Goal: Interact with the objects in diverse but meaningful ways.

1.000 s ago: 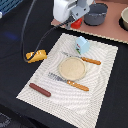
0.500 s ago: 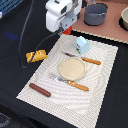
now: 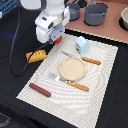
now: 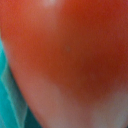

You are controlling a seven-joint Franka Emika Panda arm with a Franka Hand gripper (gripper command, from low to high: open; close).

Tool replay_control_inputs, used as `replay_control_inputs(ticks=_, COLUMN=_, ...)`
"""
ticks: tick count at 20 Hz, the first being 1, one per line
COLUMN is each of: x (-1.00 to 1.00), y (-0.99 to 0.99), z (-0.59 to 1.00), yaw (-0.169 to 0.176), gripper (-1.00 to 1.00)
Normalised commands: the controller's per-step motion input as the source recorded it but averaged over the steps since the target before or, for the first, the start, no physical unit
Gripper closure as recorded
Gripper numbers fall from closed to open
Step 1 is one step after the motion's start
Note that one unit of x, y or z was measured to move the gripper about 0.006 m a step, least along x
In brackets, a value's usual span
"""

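Observation:
My gripper [image 3: 54, 40] hangs over the far corner of the striped mat on the exterior view's left, shut on the round red tomato [image 3: 58, 39], which peeks out below the white hand. In the wrist view the tomato [image 4: 70, 55] fills almost the whole picture and hides the fingers. The yellow-orange bread block [image 3: 36, 55] lies on the dark table just beside the mat, close below the gripper. The pale blue carton [image 3: 82, 46] stands at the mat's far edge. The dark brown sausage [image 3: 40, 90] lies near the mat's front corner.
A tan plate [image 3: 72, 68] sits mid-mat, with an orange-handled knife [image 3: 91, 61] and fork [image 3: 71, 83] on either side. Two grey pots [image 3: 95, 14] [image 3: 74, 11] stand at the back. A black cable [image 3: 17, 45] loops past the bread.
The arm has moved toward the exterior view's left and nearer the camera, from beside the pots to the mat's far left corner, with the tomato under it.

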Motion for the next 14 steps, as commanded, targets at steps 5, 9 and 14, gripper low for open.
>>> replay_control_inputs(ticks=5, x=0.02, y=0.39, z=0.97, yaw=0.026, gripper=-1.00)
replay_control_inputs(ticks=9, x=0.14, y=0.45, z=1.00, yaw=0.003, gripper=-1.00)
replay_control_inputs(ticks=14, x=0.47, y=0.41, z=0.99, yaw=-0.028, gripper=-1.00)
